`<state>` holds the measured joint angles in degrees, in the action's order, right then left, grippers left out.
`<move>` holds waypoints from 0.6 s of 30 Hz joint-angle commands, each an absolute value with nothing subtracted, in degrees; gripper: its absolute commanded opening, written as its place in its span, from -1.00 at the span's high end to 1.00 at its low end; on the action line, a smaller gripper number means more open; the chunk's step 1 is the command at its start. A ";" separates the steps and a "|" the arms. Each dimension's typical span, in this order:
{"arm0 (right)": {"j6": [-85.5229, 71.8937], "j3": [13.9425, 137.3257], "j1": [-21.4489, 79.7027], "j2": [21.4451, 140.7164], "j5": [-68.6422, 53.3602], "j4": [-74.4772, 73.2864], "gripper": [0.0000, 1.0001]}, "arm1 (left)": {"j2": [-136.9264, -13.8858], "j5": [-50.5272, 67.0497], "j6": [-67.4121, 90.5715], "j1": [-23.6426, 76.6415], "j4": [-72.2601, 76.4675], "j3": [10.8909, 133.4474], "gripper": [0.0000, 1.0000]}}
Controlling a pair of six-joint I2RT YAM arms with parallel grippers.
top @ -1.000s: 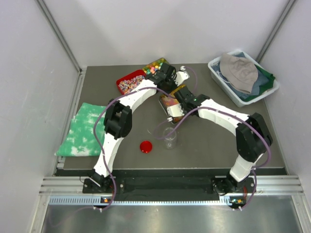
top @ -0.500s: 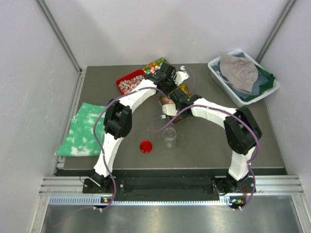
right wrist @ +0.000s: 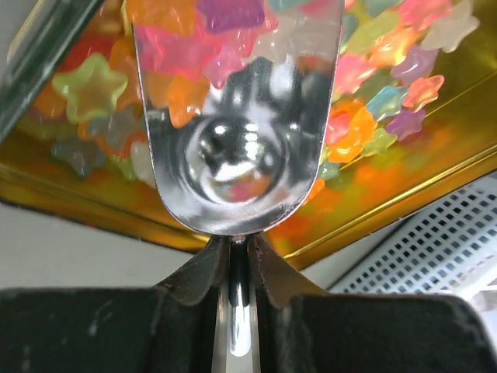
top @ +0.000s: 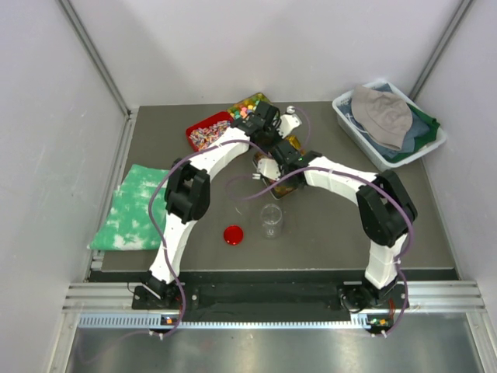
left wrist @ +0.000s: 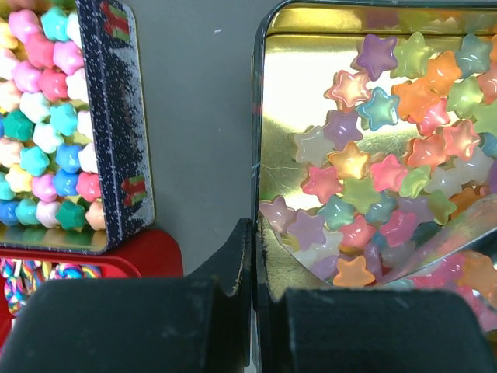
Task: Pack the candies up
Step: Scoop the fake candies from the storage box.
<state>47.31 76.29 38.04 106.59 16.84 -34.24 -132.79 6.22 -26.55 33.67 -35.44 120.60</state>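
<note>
bright, even light overall, glare on the metal scoop (right wrist: 235,167) (mirror-bright), candies (right wrist: 87,87) beyond it blurred.

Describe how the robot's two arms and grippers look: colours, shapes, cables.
The left arm and right arm match: smooth white links joined by bulky black joints, on black bases. A thin purple cable loops loosely along each. The left gripper and right gripper each have two matte black fingers, broad blocks that taper to thin curved tips.
</note>
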 commanded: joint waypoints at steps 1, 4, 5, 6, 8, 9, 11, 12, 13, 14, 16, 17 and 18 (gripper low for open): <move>41.67 76.12 38.67 107.05 14.85 -28.48 1.00 | -125.16 9.14 -23.20 34.37 -29.88 119.80 1.00; 40.17 74.19 38.41 105.13 14.94 -25.58 1.00 | -125.42 8.97 -22.68 34.37 -29.62 119.27 1.00; 39.56 73.40 38.32 104.60 14.68 -24.97 1.00 | -125.51 8.79 -22.50 34.37 -29.53 119.18 1.00; 39.38 72.78 37.97 103.72 14.68 -23.57 1.00 | -125.59 8.53 -21.89 34.37 -29.01 119.09 1.00; 38.94 71.72 37.62 102.05 14.50 -22.59 1.00 | -125.51 8.52 -21.71 34.36 -28.57 118.39 1.00; 38.76 71.63 37.18 101.61 14.33 -22.24 1.00 | -125.51 8.53 -21.80 34.28 -28.39 118.21 1.00; 38.15 71.11 36.74 100.38 14.15 -21.80 1.00 | -125.51 8.44 -21.53 34.19 -27.95 118.13 1.00; 37.97 70.76 36.48 99.85 14.15 -21.27 1.00 | -125.59 8.44 -21.27 34.19 -27.78 118.12 1.00; 37.88 70.49 36.21 99.32 13.98 -20.92 1.00 | -125.68 8.44 -21.10 34.28 -27.60 118.12 1.00; 37.18 70.31 36.04 98.53 13.80 -20.92 1.00 | -125.68 8.35 -20.92 34.19 -27.51 118.21 1.00; 36.83 70.23 35.86 97.83 13.45 -21.35 1.00 | -125.77 8.35 -20.48 34.19 -27.33 118.21 1.00; 36.91 70.05 35.77 96.95 13.62 -21.36 1.00 | -125.77 8.35 -20.30 34.10 -27.33 118.21 1.00; 37.00 70.05 35.77 96.60 13.54 -21.62 1.00 | -125.86 8.18 -20.30 34.01 -27.33 118.30 1.00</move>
